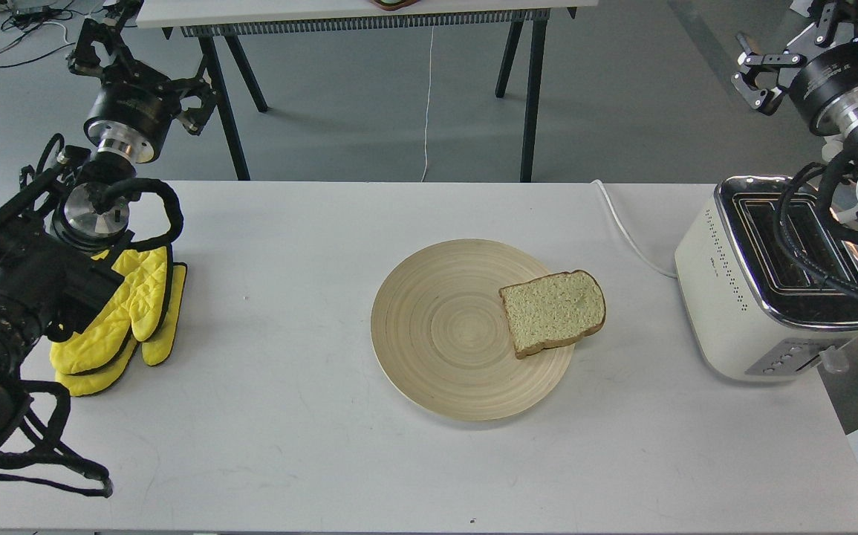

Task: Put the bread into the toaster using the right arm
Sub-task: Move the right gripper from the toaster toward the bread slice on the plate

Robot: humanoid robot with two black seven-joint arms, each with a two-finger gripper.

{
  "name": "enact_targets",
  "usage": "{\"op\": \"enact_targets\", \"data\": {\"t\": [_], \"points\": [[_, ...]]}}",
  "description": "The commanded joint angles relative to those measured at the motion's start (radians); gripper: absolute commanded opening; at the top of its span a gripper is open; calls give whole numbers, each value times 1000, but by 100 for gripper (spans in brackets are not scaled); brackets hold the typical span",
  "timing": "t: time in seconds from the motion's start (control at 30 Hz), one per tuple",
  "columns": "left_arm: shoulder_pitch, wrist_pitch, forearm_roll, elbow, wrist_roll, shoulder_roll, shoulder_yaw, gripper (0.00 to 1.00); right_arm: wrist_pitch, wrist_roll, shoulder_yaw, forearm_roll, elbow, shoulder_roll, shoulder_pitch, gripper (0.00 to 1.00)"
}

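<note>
The bread (553, 311) is one pale slice with a brown crust. It lies flat on the right edge of a round wooden plate (443, 334) and overhangs its rim. The cream-white toaster (755, 282) stands at the table's right edge with both chrome slots empty. My right arm comes in from the right, with black cables draped over the toaster's top. My right gripper (807, 41) is held high above and behind the toaster, fingers spread, empty, far from the bread. My left gripper (143, 70) is raised at the far left, fingers spread, empty.
Yellow oven mitts (128, 316) lie at the table's left edge beside my left arm. The toaster's white cord (625, 230) runs over the table's back edge. Another table's black legs (525, 89) stand behind. The white table (287, 446) is bare along its front.
</note>
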Motion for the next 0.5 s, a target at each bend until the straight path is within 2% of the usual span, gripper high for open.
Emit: {"op": "enact_targets", "data": {"t": [0.0,0.1,0.2,0.47], "points": [[0,0,0,0,0,-1,0,100,-90,7,-41,-228,234,-51,-103,98],[0,0,0,0,0,-1,0,100,-177,6,-75,-475,348,-61,-185,98],[0,0,0,0,0,-1,0,100,-236,4,-157,-670,367,-48,-220,98],[0,0,0,0,0,-2,1,100,-293,6,-378,-778,345,-20,-234,92]]}}
